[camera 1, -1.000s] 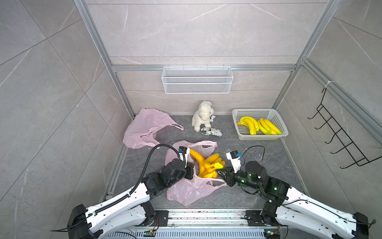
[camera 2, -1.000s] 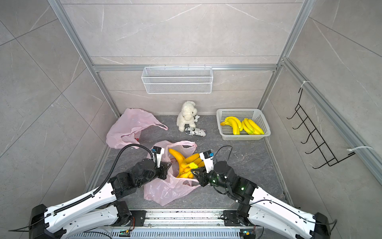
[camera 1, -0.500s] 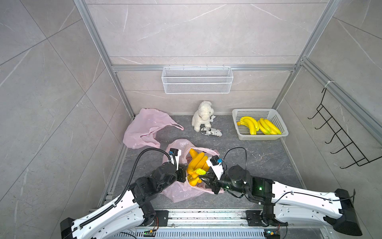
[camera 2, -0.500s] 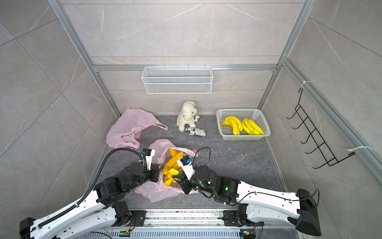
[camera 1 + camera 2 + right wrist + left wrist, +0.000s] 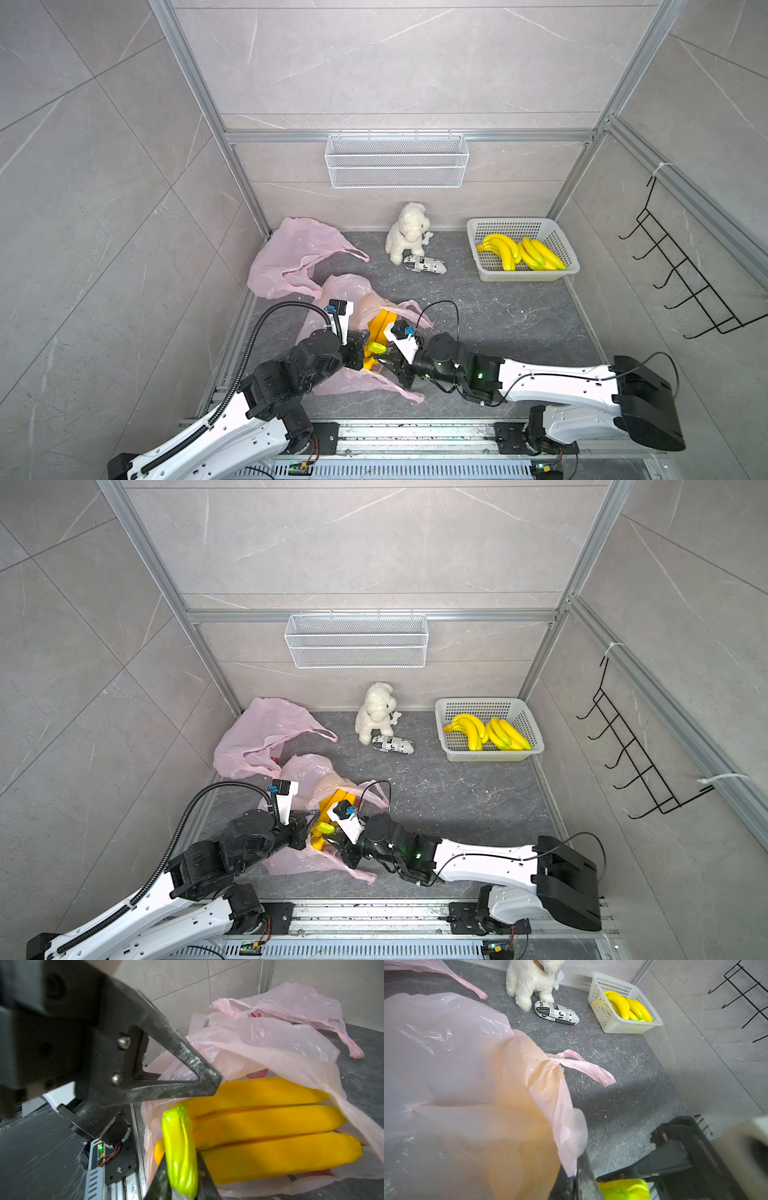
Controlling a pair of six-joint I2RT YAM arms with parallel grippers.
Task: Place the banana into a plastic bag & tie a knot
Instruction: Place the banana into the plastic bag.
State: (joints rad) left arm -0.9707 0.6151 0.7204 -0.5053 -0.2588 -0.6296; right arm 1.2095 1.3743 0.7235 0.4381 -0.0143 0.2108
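The pink bag (image 5: 347,289) lies at the surface's front left, its film veiling most of the banana bunch (image 5: 380,326) inside. On the newsprint pouch (image 5: 556,1014) "ex" and a large "J" are readable. The left gripper (image 5: 574,1178) is closed on the bag's rim. The right gripper (image 5: 181,1155) narrowly clamps the bunch's green stem (image 5: 176,1126).

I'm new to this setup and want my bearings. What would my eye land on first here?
The yellow banana bunch lying partly inside the pink bag at the front centre, with the right gripper shut on its green stem and the left gripper pinching the bag's rim. After that, the white basket of more bananas at the back right, and the white plush dog at the back centre.
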